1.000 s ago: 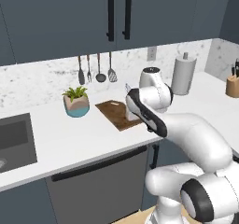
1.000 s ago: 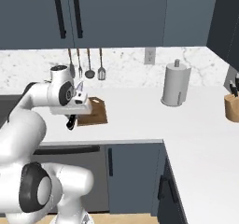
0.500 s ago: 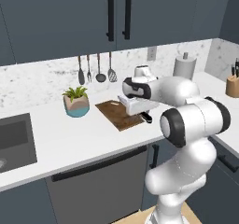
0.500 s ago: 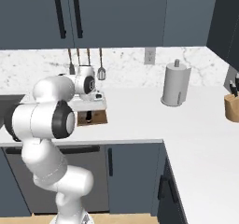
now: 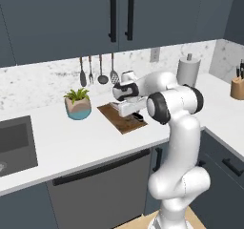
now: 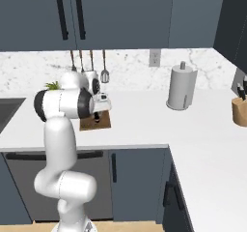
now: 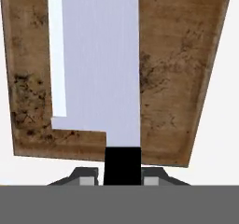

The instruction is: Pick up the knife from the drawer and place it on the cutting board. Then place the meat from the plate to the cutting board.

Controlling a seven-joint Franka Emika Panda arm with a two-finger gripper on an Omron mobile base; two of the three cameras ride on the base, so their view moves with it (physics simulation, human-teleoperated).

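The knife [image 7: 100, 64] fills the hand view: its broad silver blade runs up from a black handle held between my fingers. My gripper [image 7: 119, 174] is shut on that handle, and the blade lies low over the dark brown cutting board [image 7: 182, 78]. From the left base camera, the gripper [image 5: 135, 116] hangs over the board [image 5: 118, 119] on the white counter. The right base camera has the gripper [image 6: 96, 117] above the board [image 6: 89, 125]. The drawer, the plate and the meat are out of view.
A potted plant [image 5: 78, 103] stands left of the board, with utensils [image 5: 100, 70] hanging on the wall behind. A paper towel roll [image 5: 188, 70] and a knife block [image 5: 237, 86] stand to the right. A sink [image 5: 14, 142] lies far left.
The arm has straightened upright from its low, folded pose, and the hand with the knife has shifted a little left over the cutting board.
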